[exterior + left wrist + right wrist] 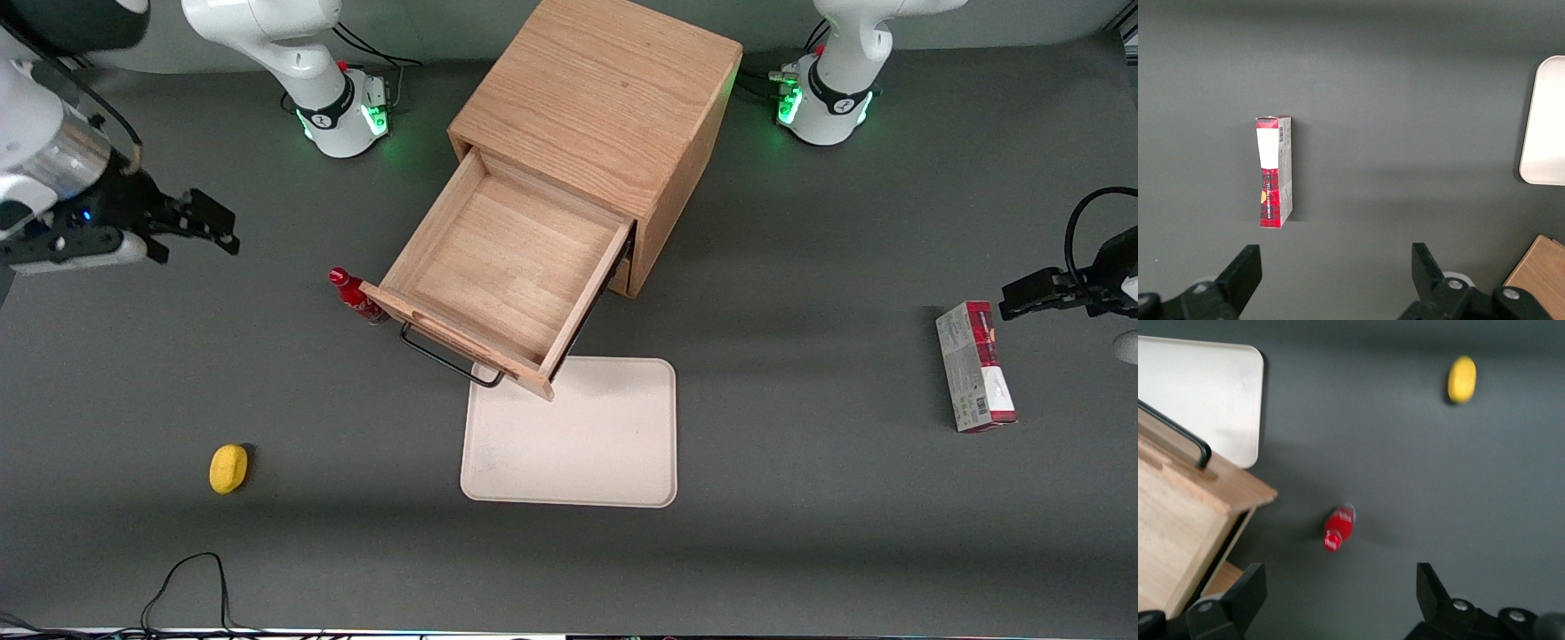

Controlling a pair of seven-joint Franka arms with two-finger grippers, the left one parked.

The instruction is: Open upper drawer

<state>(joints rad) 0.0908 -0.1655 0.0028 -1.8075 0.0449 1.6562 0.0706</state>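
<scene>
Found the upper drawer [511, 267] already pulled far out of the oak cabinet [605, 98], its shallow tray bare and fully exposed. Hung its front panel over the edge of the cream tray [578, 444], with the black wire handle [444, 358] on the side nearest the front camera. Ran the long axis of the handle along the front panel, slanted across the table [800, 533], so that the pull direction went at a right angle to it, away from the cabinet.

Hovered the tool [191, 222] above the table, well apart from the drawer, toward the working arm's end. Stood its 2 fingers [1245, 597] wide apart with nothing between them. Lay the drawer sideways from the tool, toward the middle of the table, with the handle somewhat nearer to the front camera than the tool. Showed, in the right wrist view, the corner of the drawer front [1238, 490], the handle end and a part of the lower drawer beneath.

Judged the opening as essentially done; probably little travel left for any further pull.

Stood a small red bottle [356, 298] just beside the drawer's corner, between tool and handle, a possible obstacle. Rested a yellow lemon-like object [228, 468] nearer to the front camera, and a red and white box [973, 366] toward the parked arm's end.
</scene>
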